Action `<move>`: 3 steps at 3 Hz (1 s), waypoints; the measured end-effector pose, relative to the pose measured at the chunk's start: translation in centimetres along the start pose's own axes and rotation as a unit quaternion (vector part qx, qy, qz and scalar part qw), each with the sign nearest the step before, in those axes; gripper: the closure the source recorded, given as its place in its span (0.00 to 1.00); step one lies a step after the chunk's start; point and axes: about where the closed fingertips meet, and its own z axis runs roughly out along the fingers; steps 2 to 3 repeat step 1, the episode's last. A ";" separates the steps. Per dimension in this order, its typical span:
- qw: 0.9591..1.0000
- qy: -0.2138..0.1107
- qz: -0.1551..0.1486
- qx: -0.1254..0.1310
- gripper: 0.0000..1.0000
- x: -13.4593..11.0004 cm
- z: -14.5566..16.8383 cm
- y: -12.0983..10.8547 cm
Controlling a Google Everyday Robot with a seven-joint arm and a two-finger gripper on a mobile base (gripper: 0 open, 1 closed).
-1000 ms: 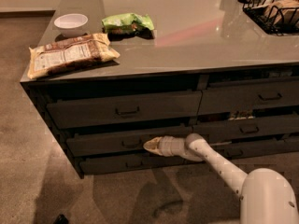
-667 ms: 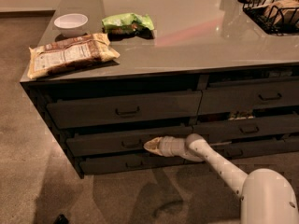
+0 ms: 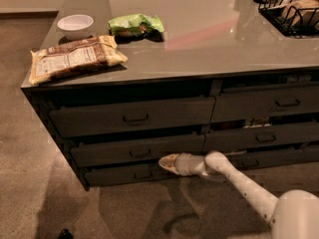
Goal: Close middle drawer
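Observation:
The middle drawer (image 3: 114,152) is the dark grey-brown drawer in the cabinet's left column, with a small bar handle (image 3: 140,153) at its centre. Its front stands a little out from the cabinet, with a dark gap above it. My gripper (image 3: 166,163) is low in front of the cabinet, pointing left, with its tip at the lower right part of that drawer's front, right of the handle. The fingers look pressed together and hold nothing. The white arm (image 3: 239,183) runs in from the lower right.
The top drawer (image 3: 132,116) and bottom drawer (image 3: 124,175) sit above and below. The right column's drawers (image 3: 264,133) are slightly ajar. On the countertop lie a chip bag (image 3: 75,58), a white bowl (image 3: 75,25), a green packet (image 3: 135,25) and a wire basket (image 3: 291,9). Carpet lies in front.
My gripper and arm have shifted slightly to the right and down. The middle drawer looks unchanged.

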 end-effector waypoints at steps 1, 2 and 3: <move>0.999 -0.003 0.028 -0.014 1.00 0.9 -2.1 3.9; 0.999 -0.003 0.028 -0.014 1.00 0.9 -2.1 3.9; 0.999 -0.003 0.028 -0.014 1.00 0.9 -2.1 3.9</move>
